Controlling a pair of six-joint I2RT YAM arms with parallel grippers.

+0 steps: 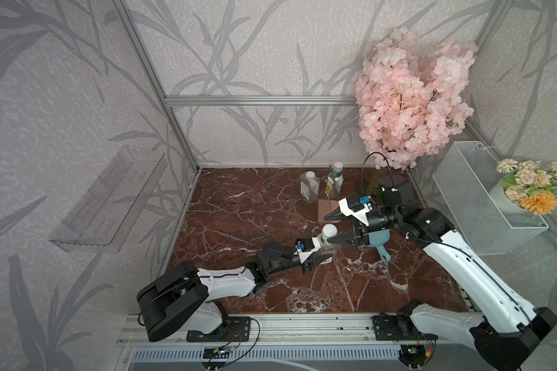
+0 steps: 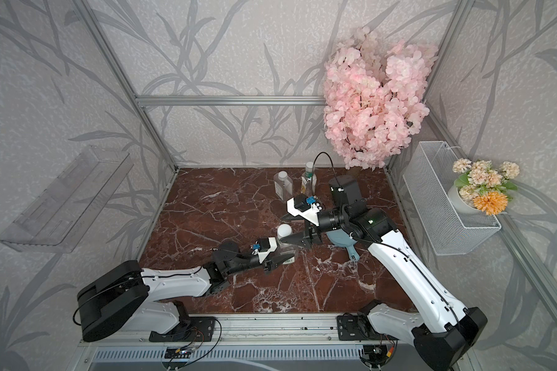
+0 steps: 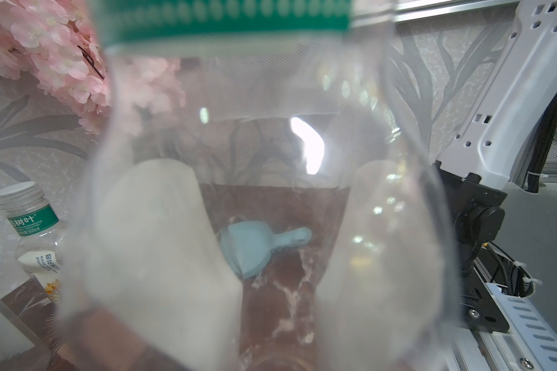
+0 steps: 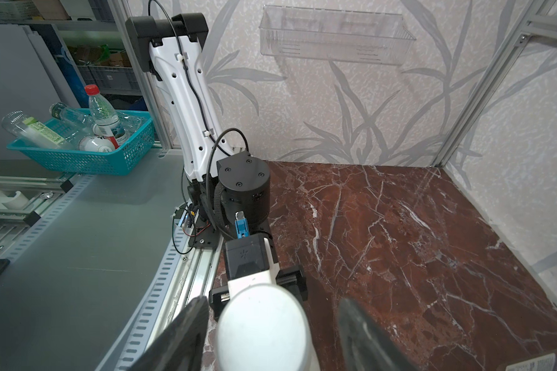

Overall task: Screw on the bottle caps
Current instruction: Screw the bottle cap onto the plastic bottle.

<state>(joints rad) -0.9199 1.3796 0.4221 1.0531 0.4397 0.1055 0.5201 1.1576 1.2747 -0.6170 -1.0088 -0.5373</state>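
white round plastic bottle cap [image 1: 329,230] tops a clear round green-labelled plastic bottle [image 3: 270,144], upright, neck skyward, mid red-brown marble tabletop [image 1: 238,225], clamped by the left gripper [image 1: 324,252]. right gripper [image 4: 272,305] jaws apart, straddling the cap. white wire mesh basket [image 1: 470,199] holds potted flowers [image 1: 527,189].

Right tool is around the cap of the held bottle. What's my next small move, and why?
Probably close the right tool onto the white cap. Its fingers flank the cap with gaps on both sides, while the left tool clamps the bottle below, so a twist should then be possible.
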